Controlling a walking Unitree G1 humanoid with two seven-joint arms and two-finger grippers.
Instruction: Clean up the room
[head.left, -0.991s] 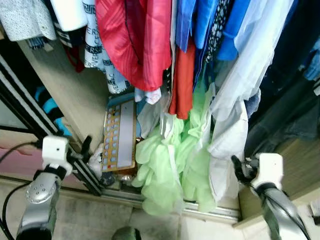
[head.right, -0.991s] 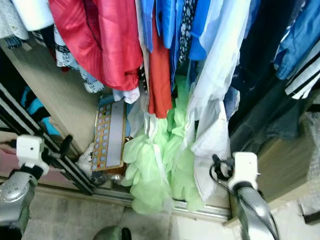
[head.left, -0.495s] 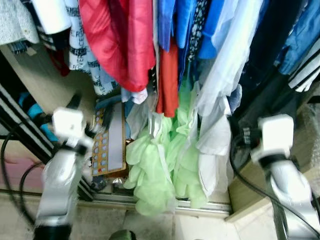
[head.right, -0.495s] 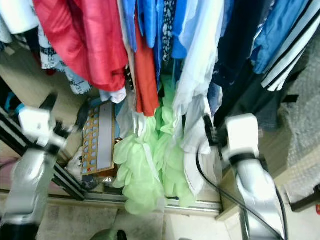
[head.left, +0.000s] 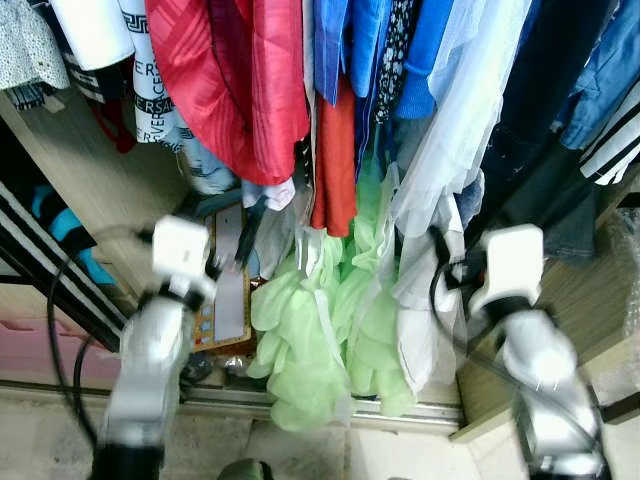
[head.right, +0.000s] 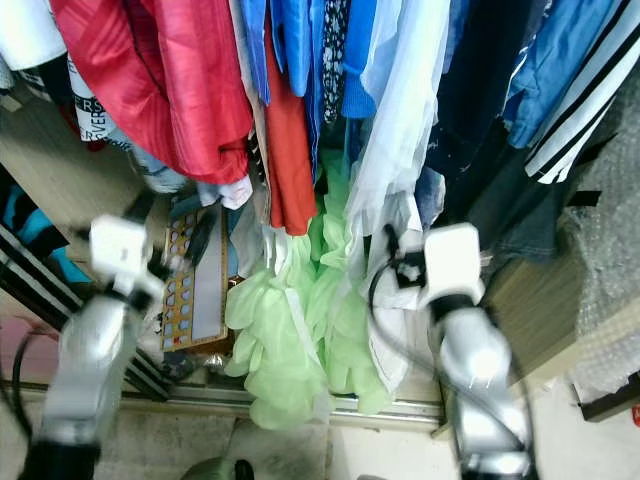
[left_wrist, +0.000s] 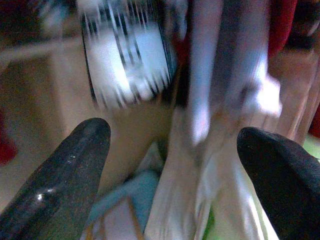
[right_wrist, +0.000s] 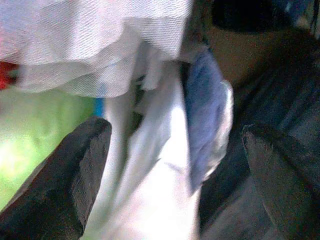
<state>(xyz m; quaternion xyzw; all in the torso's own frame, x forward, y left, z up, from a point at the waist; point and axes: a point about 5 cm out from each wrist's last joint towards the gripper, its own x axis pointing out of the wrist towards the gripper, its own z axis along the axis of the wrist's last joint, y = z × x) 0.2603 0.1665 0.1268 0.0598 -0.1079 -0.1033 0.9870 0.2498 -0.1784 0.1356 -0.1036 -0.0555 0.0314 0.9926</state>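
Hanging across the top of the head views is a packed row of clothes: a red ribbed garment at upper left, a blue shirt at top centre, an orange-red garment beneath it, a long pale white sheer shirt right of centre, and dark navy clothing toward the upper right. A pale green ruffled garment trails down at lower centre, its hem reaching the metal sliding-door track along the bottom. Left of the green fabric, a flat orange board with rows of round holes leans against the beige wooden closet panel.

The left gripper sits at centre left, just in front of the orange board and below the red garment; it is blurred in the head views. In its wrist view its two black fingers stand wide apart with nothing between them, pointing at a black-and-white printed garment and whitish hanging cloth.

The right gripper is at centre right, beside the lower part of the white sheer shirt. Its wrist view shows the fingers spread and empty, aimed at white fabric with a blue-grey fold next to it, the green garment off to one side.
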